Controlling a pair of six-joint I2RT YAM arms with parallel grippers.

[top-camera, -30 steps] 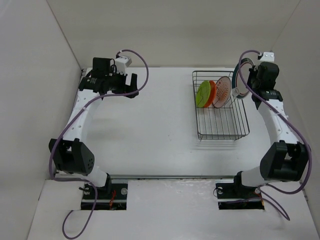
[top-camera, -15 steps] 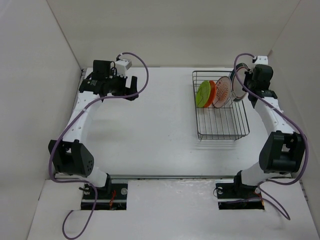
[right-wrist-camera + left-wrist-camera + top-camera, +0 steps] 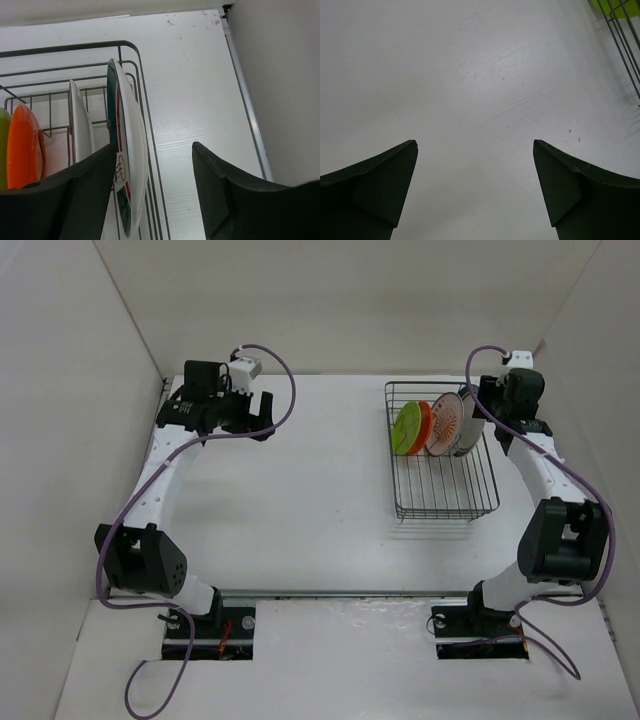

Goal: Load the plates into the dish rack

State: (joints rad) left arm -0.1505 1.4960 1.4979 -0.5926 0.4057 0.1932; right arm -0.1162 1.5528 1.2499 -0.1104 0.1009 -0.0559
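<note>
Four plates [image 3: 447, 422] stand in the rack [image 3: 440, 505]. The right gripper [image 3: 154, 150] is spread loose around the ringed plate [image 3: 132, 140]; I'd back it straight out without nudging the rim. The left gripper [image 3: 475, 145] gapes empty.

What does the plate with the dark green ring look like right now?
The ringed plate is white, round and glossy, with a dark green and red rim band. It stands on edge at the right end of the dish rack, beside the sunburst plate, between the fingers of the open right gripper.

White table [image 3: 300, 510] w/ white walls [image 3: 60, 390] round it.
</note>
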